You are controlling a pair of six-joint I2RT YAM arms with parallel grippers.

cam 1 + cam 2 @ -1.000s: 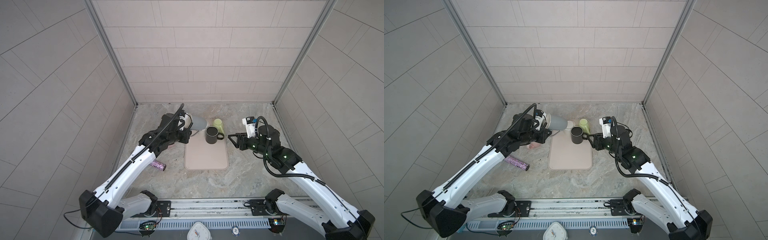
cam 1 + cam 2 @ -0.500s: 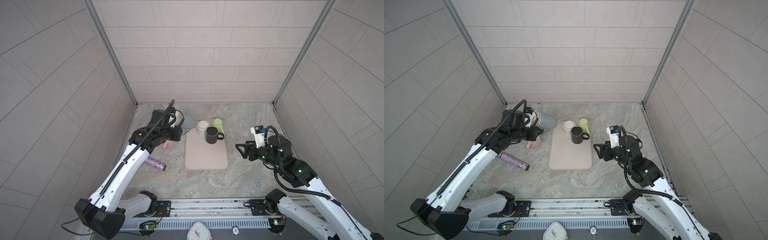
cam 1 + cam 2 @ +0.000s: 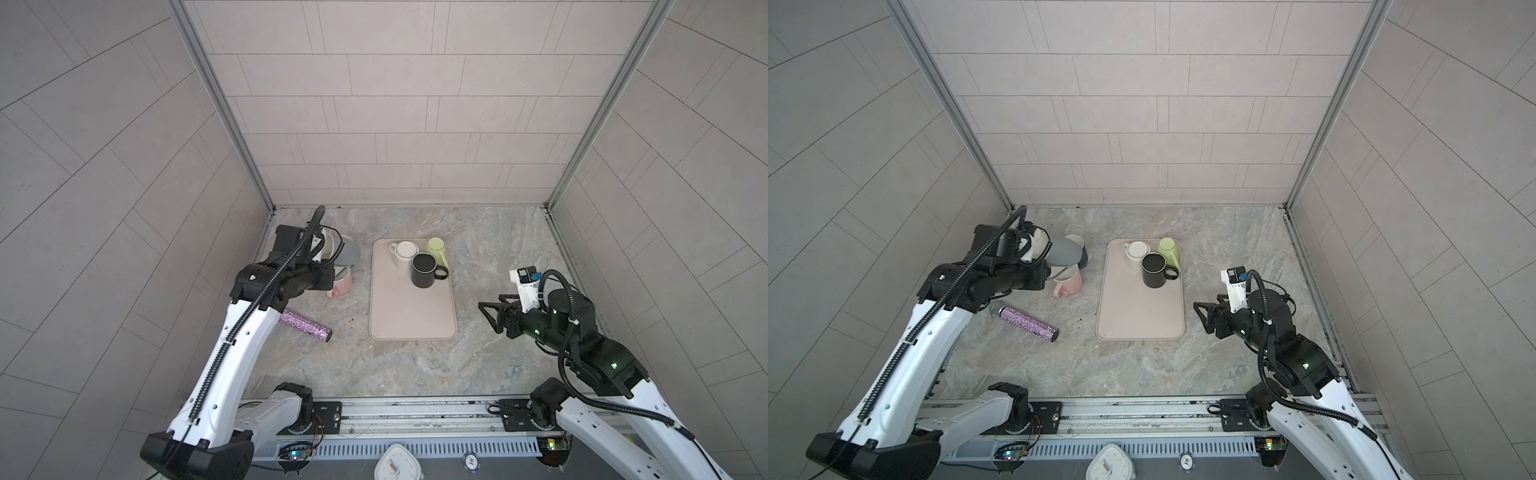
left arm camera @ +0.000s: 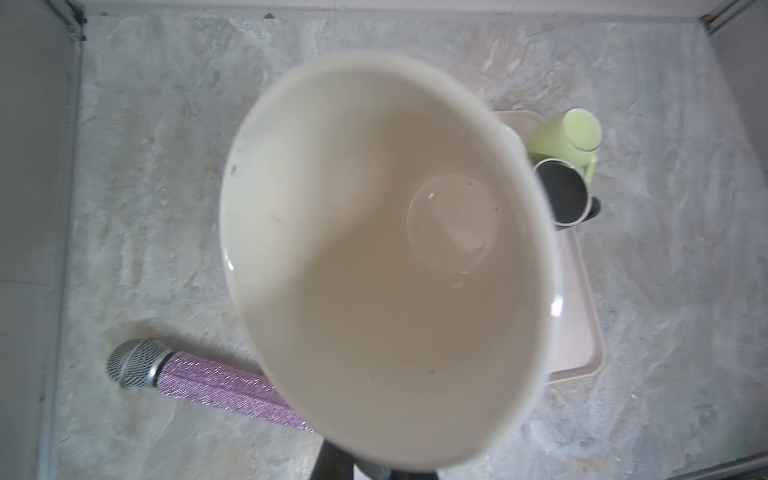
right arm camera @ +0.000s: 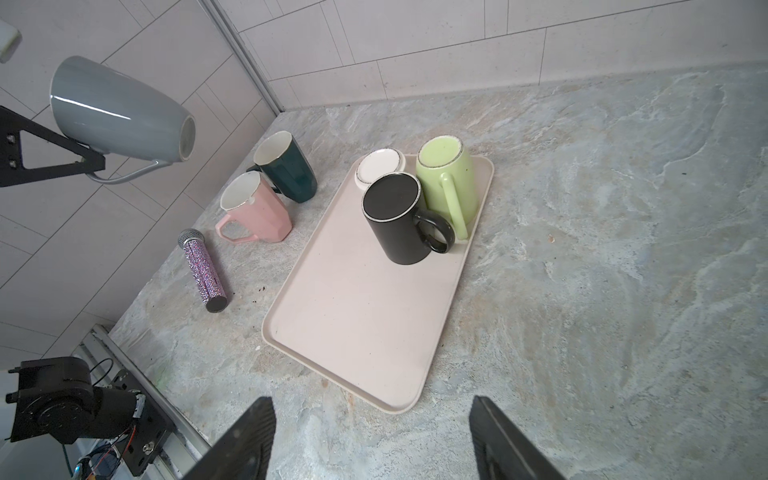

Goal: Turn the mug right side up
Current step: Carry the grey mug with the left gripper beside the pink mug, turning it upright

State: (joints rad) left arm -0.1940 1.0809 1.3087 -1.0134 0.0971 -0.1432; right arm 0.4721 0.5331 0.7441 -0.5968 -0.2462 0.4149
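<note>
One glossy grey ceramic mug (image 3: 1065, 251) hangs above the marble tabletop's (image 3: 498, 249) back-left corner, with the left gripper (image 5: 93, 162) clamped on its handle side. Its long axis lies nearly level, mouth facing the left edge and base toward the beige tray (image 3: 411, 324). By the right edge, the right gripper (image 3: 488, 318) gapes empty.

Six mugs are counted here, one of each colour: a grey mug (image 5: 120, 120), a dark teal mug (image 5: 286, 170), a pink mug (image 5: 257, 212), a black mug (image 5: 395, 220), a green mug (image 5: 446, 183) and a white mug (image 5: 380, 166). There is one beige tray (image 5: 353, 324), one glittery purple microphone (image 5: 203, 270) and one bench (image 5: 582, 249). Two robot arms are present, a left arm (image 3: 245, 332) and a right arm (image 3: 598, 357).
</note>
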